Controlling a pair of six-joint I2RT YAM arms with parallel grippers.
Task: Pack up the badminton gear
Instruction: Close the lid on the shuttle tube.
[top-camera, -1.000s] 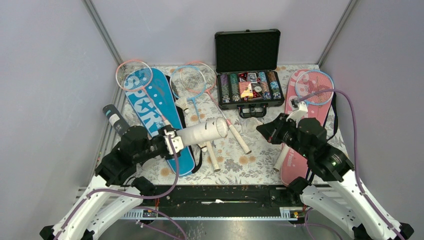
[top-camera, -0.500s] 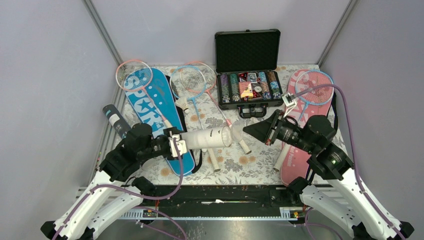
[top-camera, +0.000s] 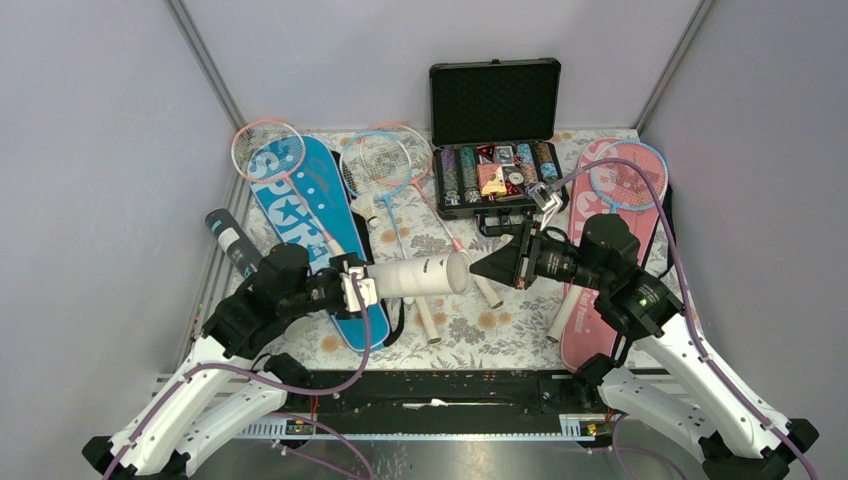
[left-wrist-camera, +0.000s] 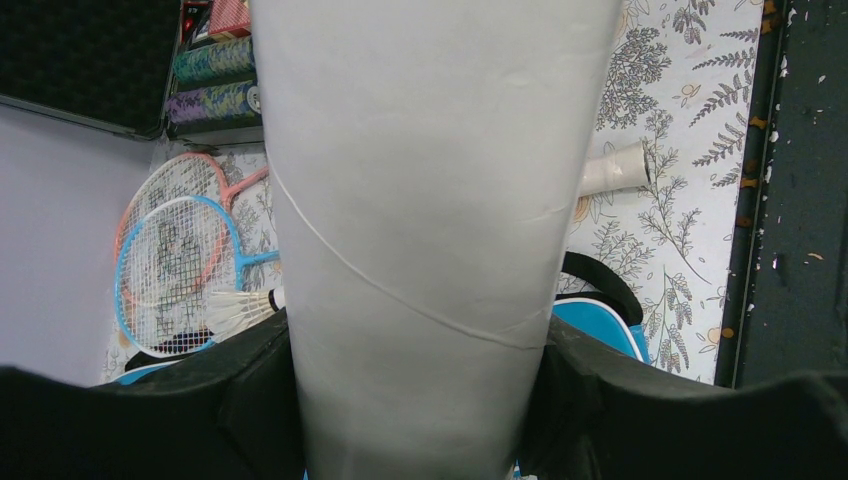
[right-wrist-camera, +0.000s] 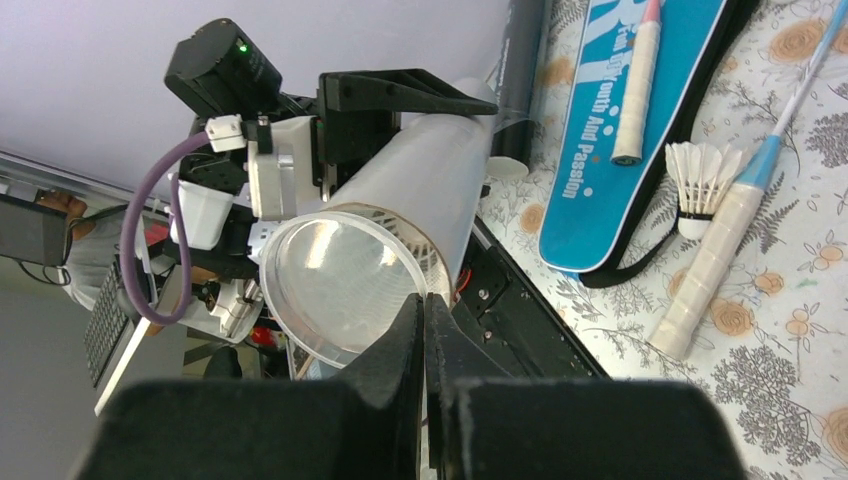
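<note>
White tube (top-camera: 415, 275) — held off the table (top-camera: 500, 335), roughly level, mouth turned toward the right arm.

Left hand (top-camera: 358, 288): clamped across the tube's rear part, one finger on each side. In the wrist view the wall shows no dent.

Right hand (top-camera: 482, 267): fingers pressed together, the rim of a clear plastic cap pinched between them. The tips sit at the lower rim of the tube's mouth; contact cannot be told. The mouth looks glossy in the right wrist view, seen through the clear cap.

Judgement: the tube looks like thin card. It should be light and stiff along its length, but easy to crush across and smooth enough to twist in the grip. Hold it with moderate squeeze only.

Shuttlecock (right-wrist-camera: 697, 185) lies on the table beside the light-blue racket (right-wrist-camera: 705, 285) handle. The feathers are fragile — take it by the cork end
</note>
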